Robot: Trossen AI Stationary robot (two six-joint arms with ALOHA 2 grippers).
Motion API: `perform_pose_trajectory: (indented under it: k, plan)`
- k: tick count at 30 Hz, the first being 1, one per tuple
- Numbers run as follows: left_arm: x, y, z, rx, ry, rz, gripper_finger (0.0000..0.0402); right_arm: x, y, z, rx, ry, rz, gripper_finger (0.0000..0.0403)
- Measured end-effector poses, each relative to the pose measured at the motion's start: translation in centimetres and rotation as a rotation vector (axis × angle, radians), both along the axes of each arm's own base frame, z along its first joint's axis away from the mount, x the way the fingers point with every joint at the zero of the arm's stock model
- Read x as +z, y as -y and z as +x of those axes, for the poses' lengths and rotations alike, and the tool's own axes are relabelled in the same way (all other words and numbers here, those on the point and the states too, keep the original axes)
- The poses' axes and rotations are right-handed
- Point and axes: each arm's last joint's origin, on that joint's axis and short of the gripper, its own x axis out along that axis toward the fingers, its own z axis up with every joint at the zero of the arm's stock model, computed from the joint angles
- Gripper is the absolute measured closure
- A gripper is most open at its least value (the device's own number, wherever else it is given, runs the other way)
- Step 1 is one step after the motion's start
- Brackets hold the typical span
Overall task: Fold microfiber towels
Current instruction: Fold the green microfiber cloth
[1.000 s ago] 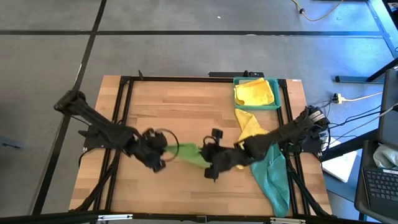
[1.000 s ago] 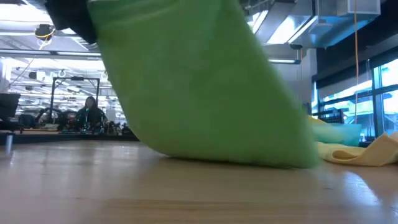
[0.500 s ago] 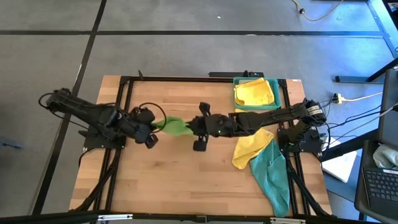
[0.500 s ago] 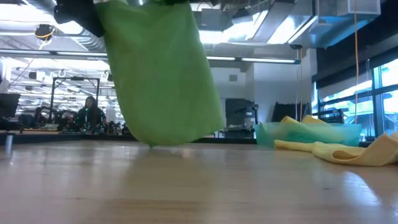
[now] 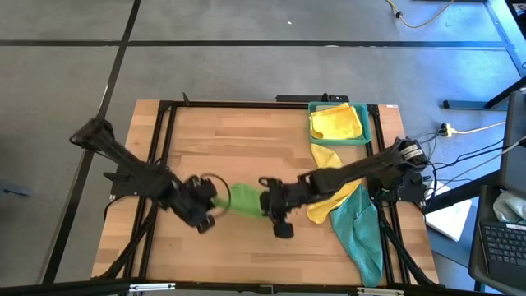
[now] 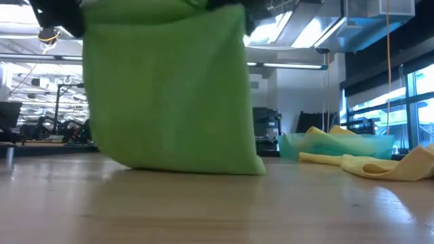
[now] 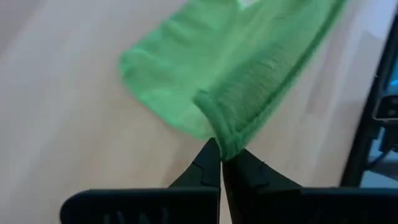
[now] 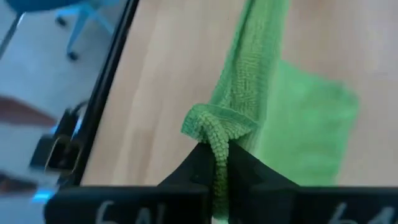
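Observation:
A bright green microfiber towel (image 5: 243,200) hangs stretched between my two grippers over the middle of the table. My left gripper (image 5: 212,201) is shut on its left top corner and my right gripper (image 5: 269,204) on its right top corner. In the low view the towel (image 6: 169,88) hangs like a sheet, its lower edge (image 6: 190,169) down at the table top; whether it touches, I cannot tell. A yellow towel (image 5: 333,193) and a teal towel (image 5: 359,238) lie at the right. Another yellow towel (image 5: 337,122) lies in the teal tray (image 5: 367,140). My left gripper pinches a top corner of the green towel (image 7: 227,143) between its two fingers, at the hemmed edge, slanting down from the table's left. The cloth runs away from the fingers fairly taut and hangs below. My right gripper pinches the other top corner (image 8: 214,134), bunched into a small fold, between its two fingers, slanting down from the table's right. The top edge (image 8: 249,68) runs from it toward the other gripper, and the rest hangs below.
The teal tray stands at the far right of the table. The yellow and teal towels lie beside my right arm, the teal one reaching the near right corner. Bare wood (image 5: 238,140) lies on the far side of the grippers. A black frame (image 5: 164,131) borders the table.
Both grippers carried the green towel toward the far edge, then back toward the near edge, staying shut on its corners. The towel swung below them. It slanted a second ago and now hangs squarer, with its lower edge down at the table.

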Motion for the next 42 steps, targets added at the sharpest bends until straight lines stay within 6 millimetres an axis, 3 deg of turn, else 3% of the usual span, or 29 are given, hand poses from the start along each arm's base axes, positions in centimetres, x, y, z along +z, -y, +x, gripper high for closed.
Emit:
perform_pose_trajectory:
  k: [6, 10, 13, 18, 29, 37, 42]
  plan:
    - [-5.1, 4.2, 3.9, -0.099, -0.044, -0.063, 0.0401, -4.9, -2.2, -1.4, -0.011, -0.113, 0.057, 0.0396]
    - [-8.6, 5.6, 5.4, -0.125, -0.138, -0.099, 0.0401, -6.1, -3.0, -2.0, -0.057, -0.117, 0.123, 0.0388]
    - [-9.8, 5.9, 5.7, -0.127, -0.168, -0.099, 0.0401, -6.3, -3.4, -2.2, -0.061, -0.111, 0.136, 0.0381]
    - [-9.7, 5.0, 6.1, -0.103, -0.164, -0.066, 0.0401, -6.6, -3.2, -2.5, -0.073, -0.132, 0.104, 0.0391]
    - [-9.5, 0.5, 8.0, -0.009, -0.172, 0.019, 0.0401, -7.5, 0.0, -2.8, -0.306, -0.187, -0.178, 0.0377]
    - [-9.6, -1.2, 8.4, 0.018, -0.209, 0.048, 0.0401, -7.7, 2.0, -2.0, -0.312, -0.183, -0.226, 0.0396]
    - [-9.6, -2.0, 8.5, 0.04, -0.22, 0.073, 0.0401, -8.3, 3.3, -1.5, -0.327, -0.194, -0.244, 0.037]
